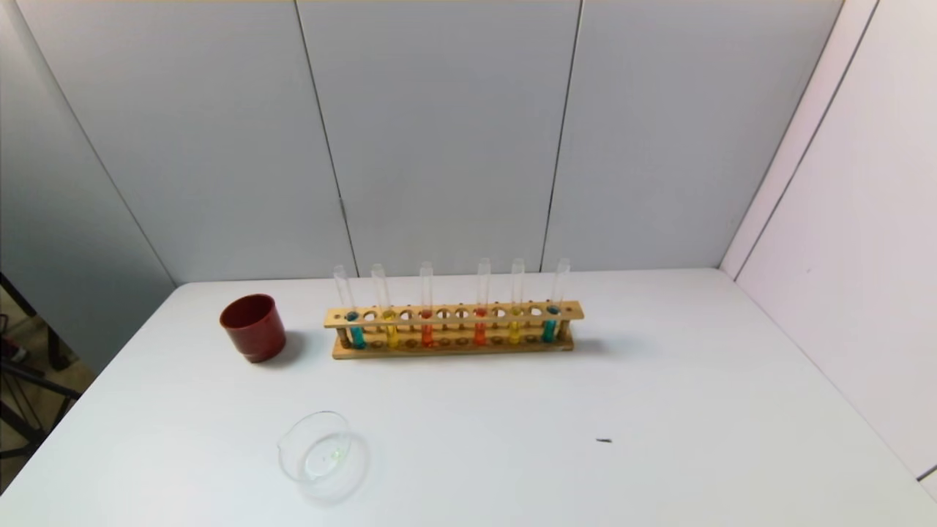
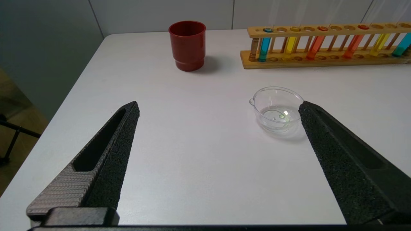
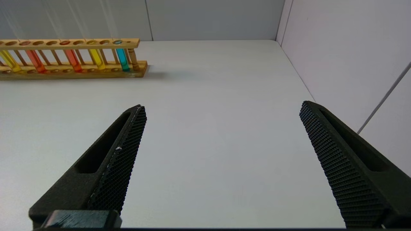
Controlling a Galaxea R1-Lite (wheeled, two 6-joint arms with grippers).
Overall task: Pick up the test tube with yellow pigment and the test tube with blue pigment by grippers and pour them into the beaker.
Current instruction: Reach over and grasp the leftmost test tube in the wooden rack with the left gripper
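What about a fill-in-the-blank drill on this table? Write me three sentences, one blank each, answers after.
1. The rack holds ___ tubes.
2. The beaker lies nearer the robot than the ___ cup.
3. The left hand and the right hand both have their jaws ___.

Missing words: six; red; open

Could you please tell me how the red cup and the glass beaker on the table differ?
The red cup is opaque; the beaker is clear. The cup is taller and straight-sided; the beaker is low, with a pouring lip. The cup stands beside the wooden rack; the beaker sits nearer the robot. Both stand upright.
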